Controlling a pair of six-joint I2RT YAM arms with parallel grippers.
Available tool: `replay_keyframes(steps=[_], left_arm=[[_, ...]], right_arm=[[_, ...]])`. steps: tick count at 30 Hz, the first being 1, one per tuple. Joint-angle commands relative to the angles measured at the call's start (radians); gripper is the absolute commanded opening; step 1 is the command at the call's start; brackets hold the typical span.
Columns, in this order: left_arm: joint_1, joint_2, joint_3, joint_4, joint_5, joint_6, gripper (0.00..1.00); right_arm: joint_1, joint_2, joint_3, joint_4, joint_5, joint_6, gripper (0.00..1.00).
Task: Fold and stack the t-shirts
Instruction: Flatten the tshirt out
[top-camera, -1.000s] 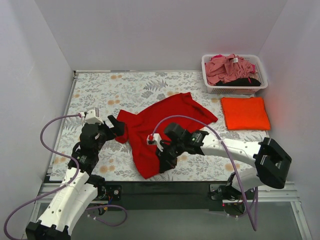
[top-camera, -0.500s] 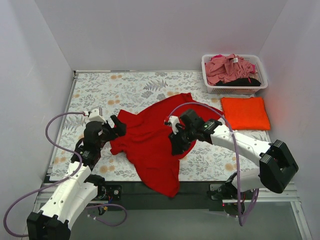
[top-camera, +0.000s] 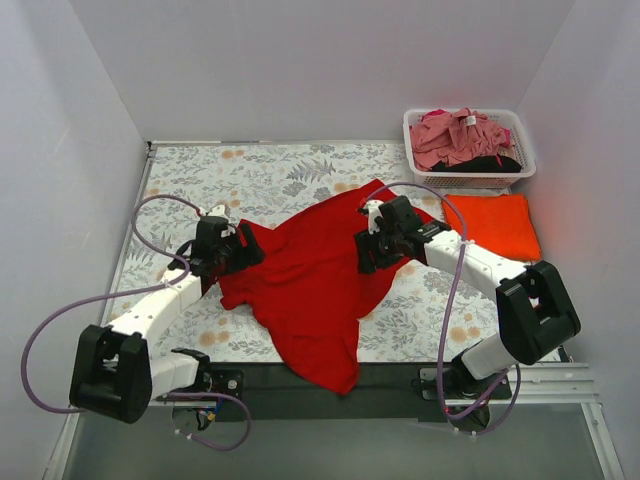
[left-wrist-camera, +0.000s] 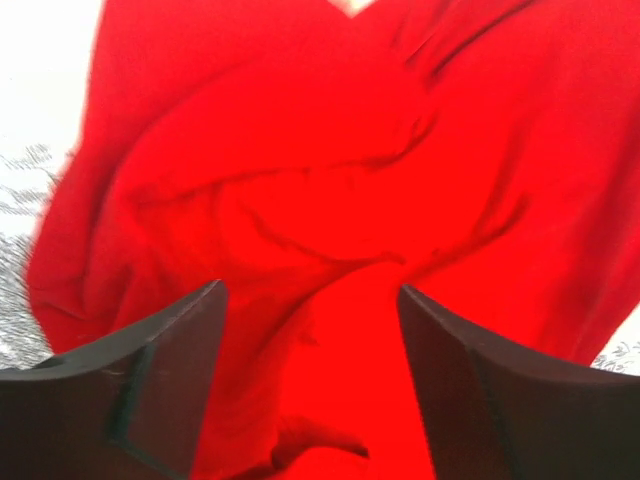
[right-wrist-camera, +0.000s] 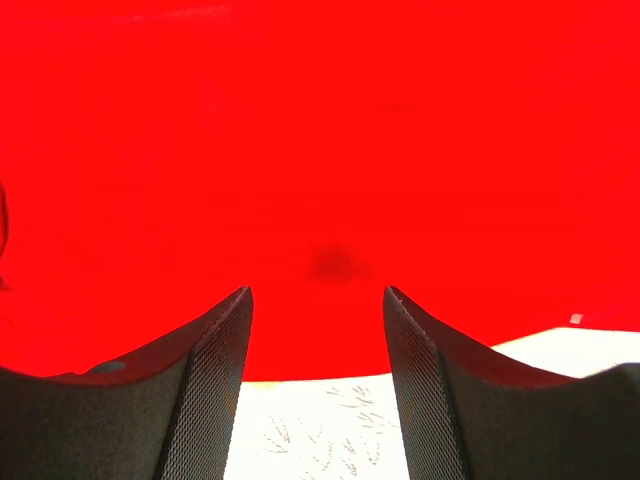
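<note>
The red t-shirt (top-camera: 310, 280) lay crumpled in the centre of the frame on the floral table cloth (top-camera: 250, 170), and its lower tip hung over the near edge of the table at the bottom. It was not yet flat, so I judge that the step in hand was spreading this shirt, before any fold.

The left gripper (top-camera: 232, 252) stood at the left edge of the red cloth. In its wrist view the two fingers were spread apart, with wrinkled cloth lying below them and nothing pinched. The right gripper (right-wrist-camera: 317, 290) was over the right part of the same shirt, also with its fingers apart and holding nothing.

The orange t-shirt (top-camera: 490, 225) was already folded into a neat square at the right of the frame. The pink t-shirt (top-camera: 455, 135) and the black t-shirt (top-camera: 490, 163) waited in the white basket (top-camera: 470, 181) at the upper right.

The next move probably calls for each gripper to take a hem or shoulder and pull outward to flatten the cloth.

No brand or writing could be read. A small white tag showed on the pink shirt, too small to make out.
</note>
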Motion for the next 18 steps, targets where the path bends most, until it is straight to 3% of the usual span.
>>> replay_keyframes(steps=[1,5,7,11,18], left_arm=[[0.005,0.085,0.028,0.002,0.039,-0.061,0.66],[0.005,0.185,0.046,0.011,0.023,-0.107,0.61],[0.005,0.216,0.045,0.015,-0.019,-0.133,0.55],[0.015,0.327,0.067,0.025,-0.107,-0.132,0.53],[0.109,0.564,0.267,0.021,-0.213,-0.023,0.53]], right_arm=[[0.007,-0.017,-0.038,0.034,-0.050,0.009,0.61],[0.006,-0.051,-0.082,0.032,-0.038,0.005,0.61],[0.007,-0.071,-0.093,0.032,-0.035,0.003,0.61],[0.009,-0.086,-0.105,0.037,-0.044,0.003,0.61],[0.015,-0.077,-0.137,0.049,-0.055,-0.008,0.61]])
